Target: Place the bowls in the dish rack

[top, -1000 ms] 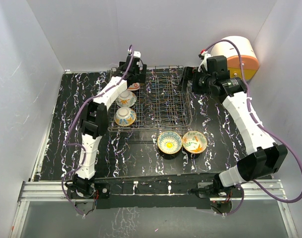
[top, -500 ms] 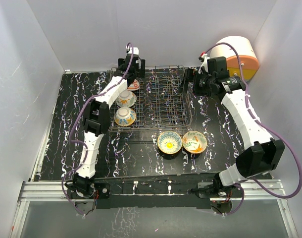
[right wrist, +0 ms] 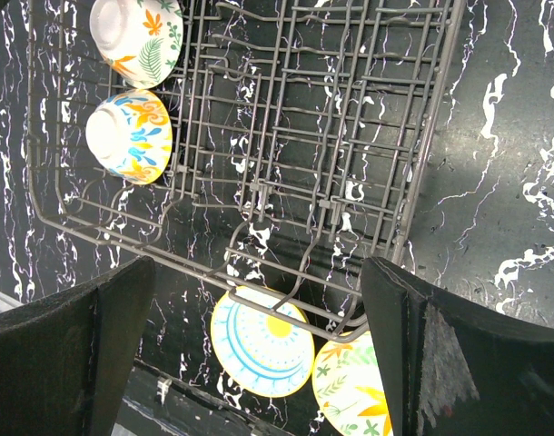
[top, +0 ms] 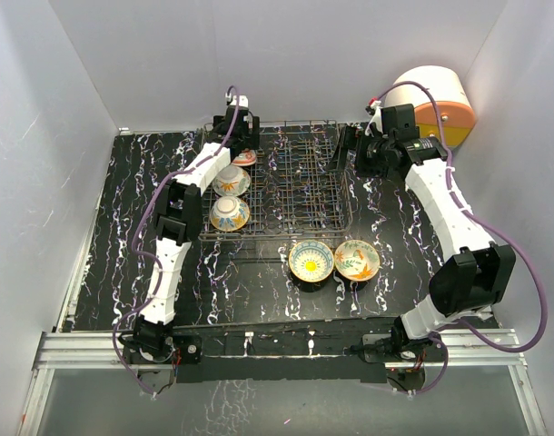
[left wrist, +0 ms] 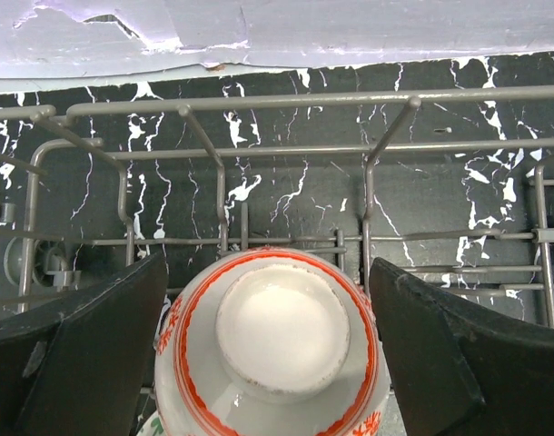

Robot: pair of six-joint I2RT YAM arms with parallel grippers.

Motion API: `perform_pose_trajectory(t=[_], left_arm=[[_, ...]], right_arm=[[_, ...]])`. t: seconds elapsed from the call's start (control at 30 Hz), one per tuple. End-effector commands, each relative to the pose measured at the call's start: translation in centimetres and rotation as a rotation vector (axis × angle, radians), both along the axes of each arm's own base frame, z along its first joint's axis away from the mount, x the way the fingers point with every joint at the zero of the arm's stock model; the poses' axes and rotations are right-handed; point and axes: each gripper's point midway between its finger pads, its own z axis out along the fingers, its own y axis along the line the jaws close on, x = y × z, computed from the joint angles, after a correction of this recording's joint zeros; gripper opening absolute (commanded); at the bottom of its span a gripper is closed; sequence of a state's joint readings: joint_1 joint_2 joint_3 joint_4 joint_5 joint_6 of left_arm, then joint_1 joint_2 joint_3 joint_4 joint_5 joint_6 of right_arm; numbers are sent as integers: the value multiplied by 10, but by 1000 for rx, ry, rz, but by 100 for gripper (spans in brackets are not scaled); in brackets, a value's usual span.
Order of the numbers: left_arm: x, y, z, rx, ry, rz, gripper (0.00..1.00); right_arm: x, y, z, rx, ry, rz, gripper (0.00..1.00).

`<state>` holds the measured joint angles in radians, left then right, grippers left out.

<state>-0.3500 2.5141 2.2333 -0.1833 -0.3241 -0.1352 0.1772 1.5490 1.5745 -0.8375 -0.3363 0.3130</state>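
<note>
1. The left gripper (left wrist: pixel 268 272) is hanging wide open at the upper left of the overhead view. Its fingers are standing either side of the red-rimmed bowl (left wrist: pixel 281 331), which is sitting bottom-up among the tines at the back-left corner of the dish rack (top: pixel 304 195).
2. It seems to be clamping nothing, though I cannot tell whether a finger is brushing the bowl.
3. This looks to me like the grasping step. It is best done by closing the jaws on the bowl before rising, so no finger catches the rim and tips the bowl.
4. The right gripper (right wrist: pixel 257 263) is hovering open and empty over the rack's upper right edge.
5. The blue-yellow bowl (right wrist: pixel 262 341) and the orange-green bowl (right wrist: pixel 354 386) are waiting on the counter (top: pixel 123 227) just below the rack.
</note>
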Motion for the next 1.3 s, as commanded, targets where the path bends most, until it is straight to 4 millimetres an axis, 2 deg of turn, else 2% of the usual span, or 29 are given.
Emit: perform_pose_trajectory(t=[0.0,0.47,0.7,0.8,0.97,1.1,1.17,1.27], left_arm=[[8,-9,29,-47,-56,-24,87],[3,-11,24,-38,-28,-52,65],[-3,1,17,36,-1,-35,45],[-4,2,16,39,0,-34,29],[2,1,28,33,-42,-29,2],[6,4,45,38,-104,-20,0],[9,6,62,36,-157,-16,0],[9,9,78,49,-211,-12,0]], right_arm=[[12,-1,26,23,-87,0,100],[15,-2,21,41,-68,-12,100],[14,-1,19,52,-60,-10,100],[15,0,19,55,-58,-8,99],[15,0,17,57,-52,-8,99],[15,-1,15,55,-50,-10,99],[15,-1,15,54,-50,-12,99],[15,-1,15,55,-49,-13,99]])
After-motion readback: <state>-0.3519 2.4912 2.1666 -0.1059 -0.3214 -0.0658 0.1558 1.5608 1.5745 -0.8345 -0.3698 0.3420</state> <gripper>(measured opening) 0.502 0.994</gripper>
